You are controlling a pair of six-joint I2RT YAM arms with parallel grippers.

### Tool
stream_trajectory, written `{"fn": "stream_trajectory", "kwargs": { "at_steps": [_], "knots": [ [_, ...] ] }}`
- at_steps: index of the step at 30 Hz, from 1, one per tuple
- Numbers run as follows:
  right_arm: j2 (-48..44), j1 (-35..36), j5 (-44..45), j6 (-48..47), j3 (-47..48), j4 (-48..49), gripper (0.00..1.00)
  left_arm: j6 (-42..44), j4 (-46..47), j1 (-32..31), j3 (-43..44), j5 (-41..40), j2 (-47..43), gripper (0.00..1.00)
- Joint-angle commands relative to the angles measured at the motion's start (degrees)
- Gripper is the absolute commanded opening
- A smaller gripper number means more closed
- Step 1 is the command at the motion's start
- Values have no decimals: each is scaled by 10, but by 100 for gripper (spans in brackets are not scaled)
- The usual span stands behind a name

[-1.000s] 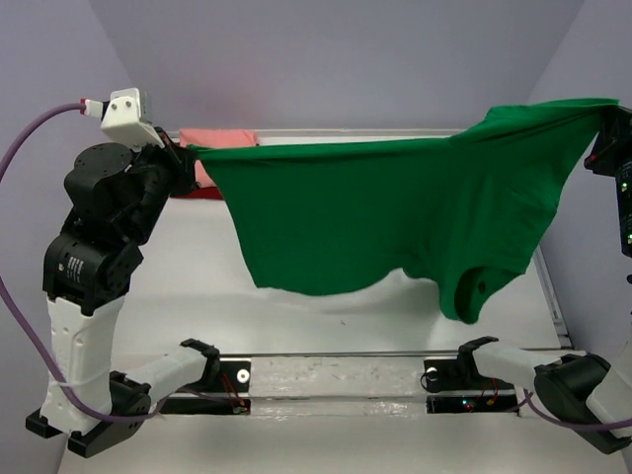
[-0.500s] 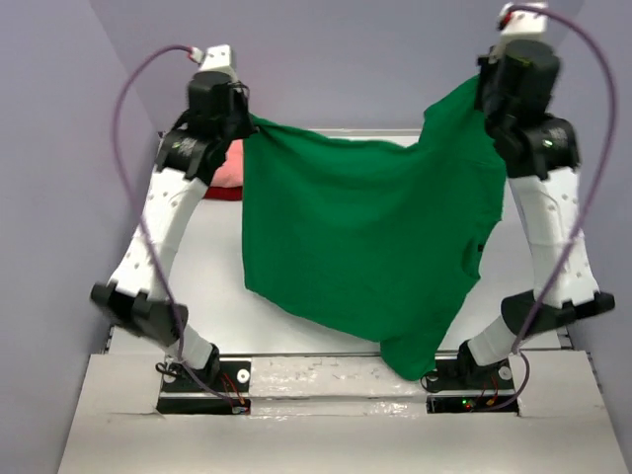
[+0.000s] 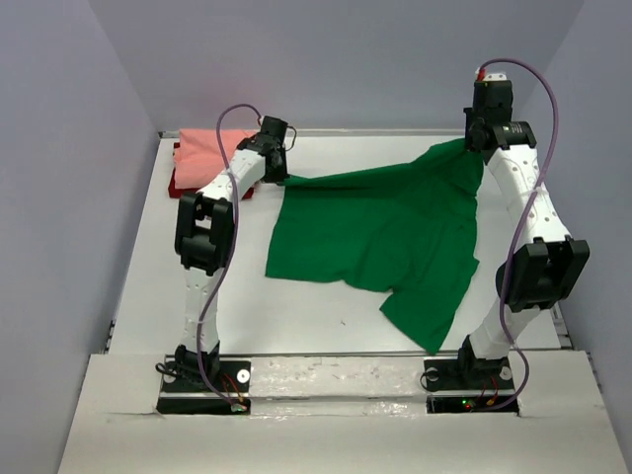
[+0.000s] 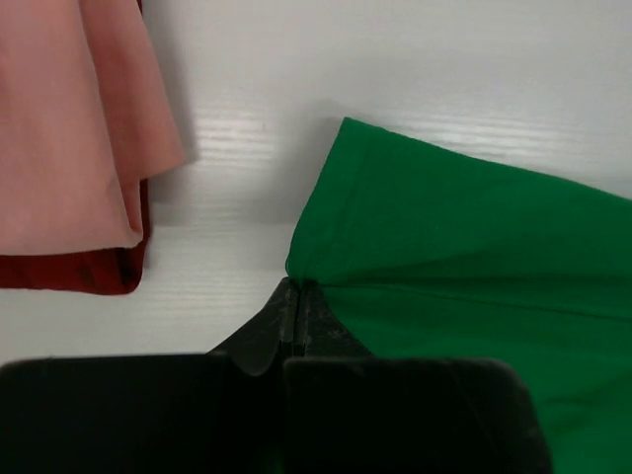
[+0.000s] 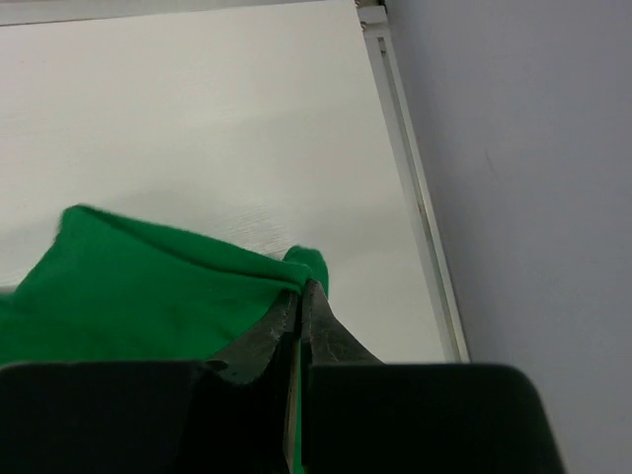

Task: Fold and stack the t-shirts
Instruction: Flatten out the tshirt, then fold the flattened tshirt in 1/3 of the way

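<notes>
The bright green t-shirt (image 3: 380, 232) lies spread across the middle of the table, stretched between both grippers along its far edge. My left gripper (image 3: 281, 176) is shut on its far left corner (image 4: 326, 257). My right gripper (image 3: 476, 146) is shut on its far right corner (image 5: 306, 267), held well above the table. The salmon pink t-shirt (image 3: 212, 148) lies folded on the dark red t-shirt (image 3: 183, 186) at the far left; both show in the left wrist view, pink (image 4: 69, 128) over red (image 4: 79, 272).
The table's raised right edge rail (image 5: 410, 188) runs close beside my right gripper. Purple walls enclose the table on the left, far and right sides. The arm bases (image 3: 202, 380) stand at the near edge.
Both arms have swung from high near the camera out to the far side and lowered. The green shirt, hanging in the air before, now lies mostly flat on the table.
</notes>
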Motion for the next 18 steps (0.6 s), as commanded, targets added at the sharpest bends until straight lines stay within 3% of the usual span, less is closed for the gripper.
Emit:
{"fn": "stream_trajectory", "kwargs": {
  "at_steps": [1,5,18],
  "knots": [
    [8,-25,-44,-1,-5,65,0,9,12,4,77,11,-2,0],
    [51,-38,-86,-5,9,66,0,12,18,8,86,24,11,0],
    [145,-59,-110,-5,82,48,0,12,-5,10,180,57,77,0]
  ]
}}
